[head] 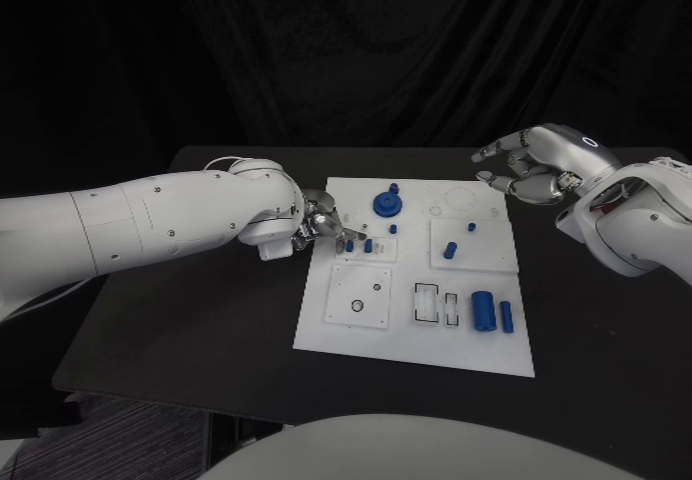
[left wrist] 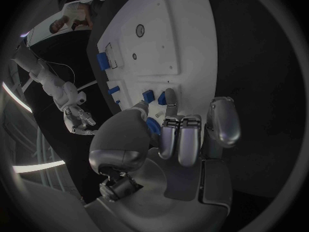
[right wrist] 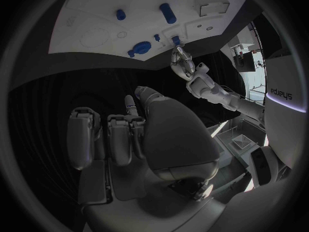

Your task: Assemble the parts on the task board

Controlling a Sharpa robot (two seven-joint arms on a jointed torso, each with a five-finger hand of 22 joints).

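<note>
The white task board [head: 418, 335] lies in the middle of the table. My left hand [head: 315, 226] is at its left edge, fingers curled beside two small blue pegs [head: 358, 244] standing in a square plate. In the left wrist view one fingertip [left wrist: 170, 95] reaches those pegs [left wrist: 149, 95]. A blue piece [left wrist: 152, 126] shows between thumb and fingers; I cannot tell whether it is held. My right hand [head: 534, 165] hovers above the board's far right corner, fingers apart and holding nothing. A round blue part [head: 387, 204] stands at the far middle.
Two blue cylinders [head: 492, 312] lie at the board's near right, beside rectangular slots [head: 436, 303]. More small blue pieces [head: 451, 248] stand on the right-hand plate. A round hole plate [head: 358, 297] is at the near left. Black table [head: 188, 320] surrounds the board.
</note>
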